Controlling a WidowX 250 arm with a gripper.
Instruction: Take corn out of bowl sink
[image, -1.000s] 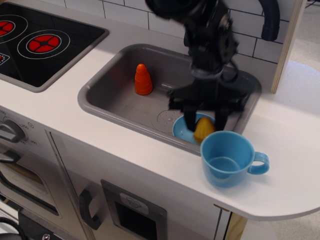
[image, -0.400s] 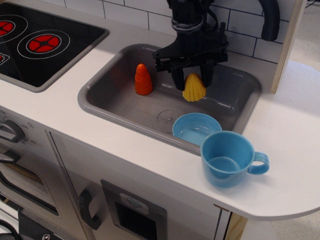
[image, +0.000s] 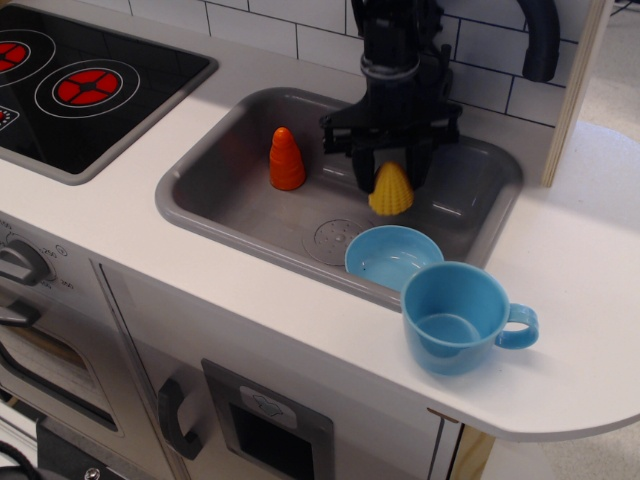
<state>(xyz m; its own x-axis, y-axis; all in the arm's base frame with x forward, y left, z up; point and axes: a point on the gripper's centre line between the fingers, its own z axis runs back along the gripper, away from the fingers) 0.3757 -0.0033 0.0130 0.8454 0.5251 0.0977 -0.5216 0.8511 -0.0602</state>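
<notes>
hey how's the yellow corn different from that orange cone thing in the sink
The corn is yellow with bumpy kernels; the orange cone is smooth with ridges. The corn is held between the end effector fingers, while the cone stands free on its base at the sink floor's left. Both are small, tapered, point up, and sit outside the bowl.

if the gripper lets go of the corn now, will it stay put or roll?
The corn is tapered and wide end down, so it would probably stay standing on its flat base. The sink floor looks smooth, so some sliding seems likely. It looks like rigid plastic, so the gripper shouldn't deform it.
</notes>
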